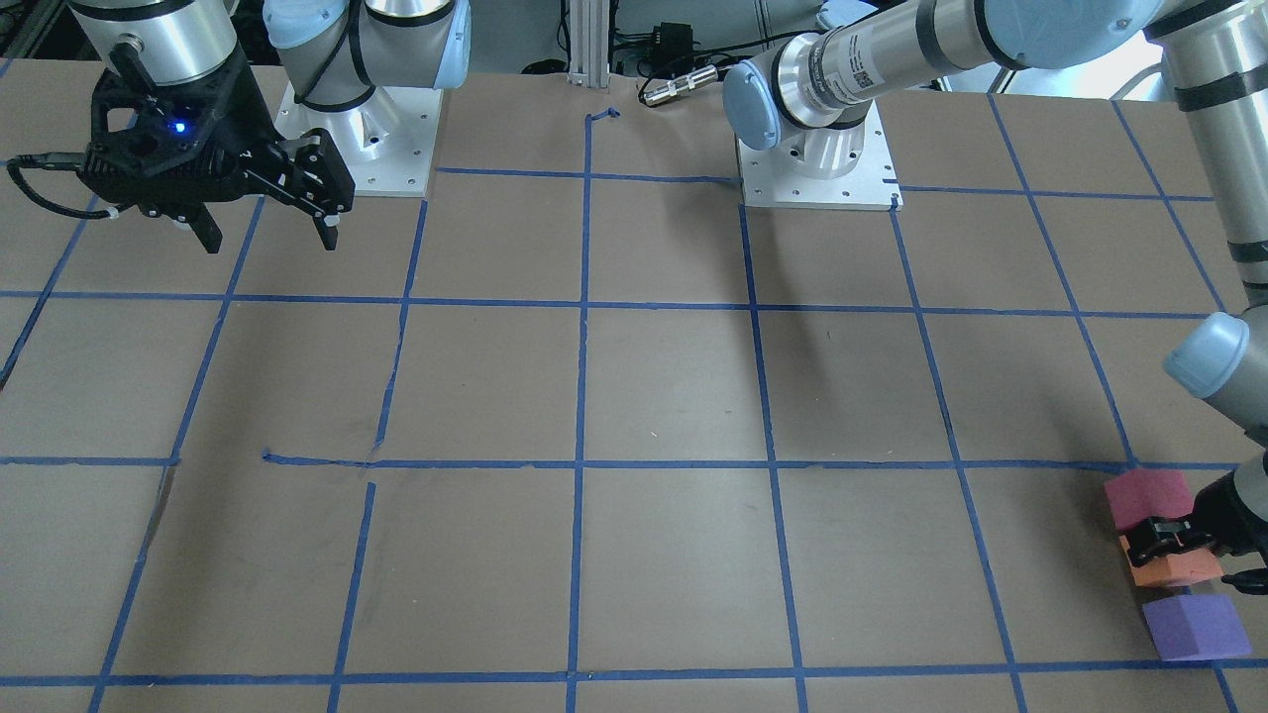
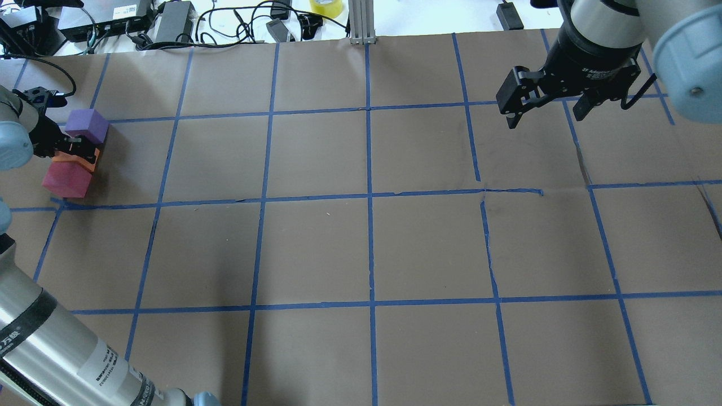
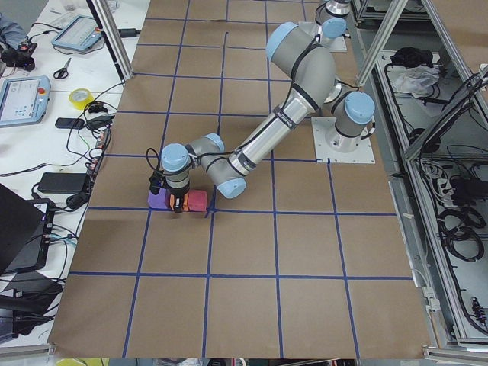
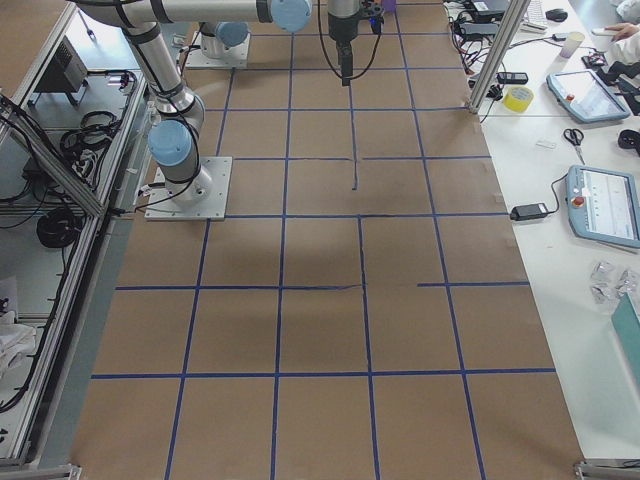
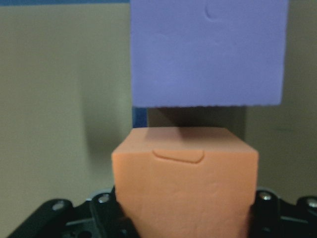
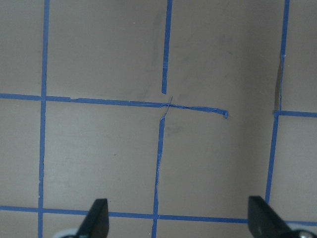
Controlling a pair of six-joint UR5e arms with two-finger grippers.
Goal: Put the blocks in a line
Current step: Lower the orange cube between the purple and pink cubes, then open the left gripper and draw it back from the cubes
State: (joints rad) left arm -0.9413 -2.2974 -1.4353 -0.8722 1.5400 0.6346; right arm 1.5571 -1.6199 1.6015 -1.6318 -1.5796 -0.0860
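Three foam cubes stand in a row near the table's far left corner in the overhead view: purple block (image 2: pixel 87 125), orange block (image 2: pixel 92 162), reddish-pink block (image 2: pixel 66 179). My left gripper (image 2: pixel 79 153) is shut on the orange block, low at the table, between the other two. In the left wrist view the orange block (image 5: pixel 185 178) sits between my fingers, with the purple block (image 5: pixel 208 49) just beyond a narrow gap. In the front view the row reads pink (image 1: pixel 1147 497), orange (image 1: pixel 1179 569), purple (image 1: pixel 1194 626). My right gripper (image 2: pixel 544 110) is open and empty, high above the far right of the table.
Brown paper with a blue tape grid (image 2: pixel 369 197) covers the table. Cables, boxes and a tape roll (image 2: pixel 325 7) lie beyond the far edge. The arm bases (image 1: pixel 817 163) stand at the robot's side. The blocks lie close to the table's left edge.
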